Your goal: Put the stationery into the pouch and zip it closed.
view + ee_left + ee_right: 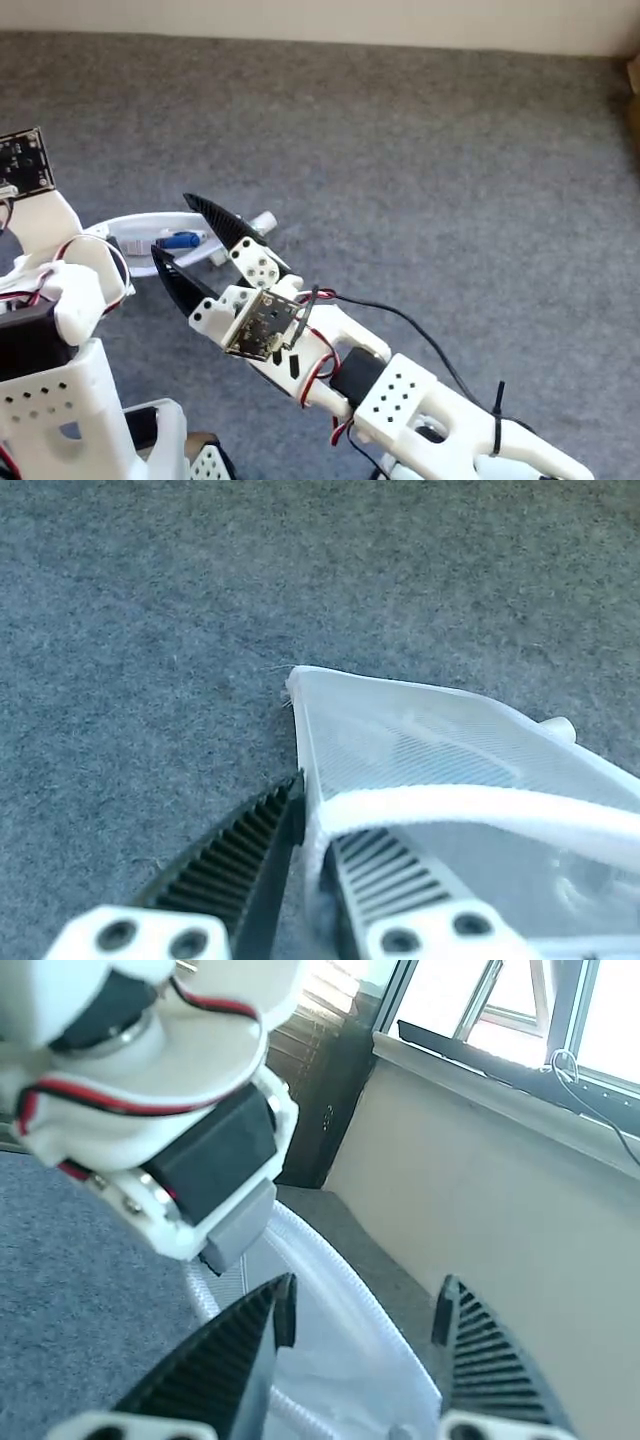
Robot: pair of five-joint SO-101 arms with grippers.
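Right now the pouch (140,228) is held above the gray carpet (420,150), a see-through white mesh bag with a thick white rim. A blue piece of stationery (180,240) shows through the mesh inside it. A short white cylinder (263,220) pokes out at the pouch's edge on the side away from the left arm (60,330).

The left gripper (312,815) is clamped on the pouch's rim. One black ribbed finger (235,855) presses the outside of the mesh, and the other is visible through the fabric on the inside. From that pinch the pouch (420,750) spreads out to a pointed corner that hangs above the carpet, with the white cylinder (557,727) at its far edge.

The right gripper (170,224) hangs over the pouch with its two black fingers wide apart, gripping nothing; one fingertip is above the pouch's far rim and the other above its near rim. In the right wrist view the same spread gripper (367,1290) frames the pouch (340,1370) beneath it, the white rim curving between the fingers. The left arm's motor housing (200,1150) sits just above the pouch there. Beyond the pouch stand a beige wall (500,1210) and a window (520,1010).
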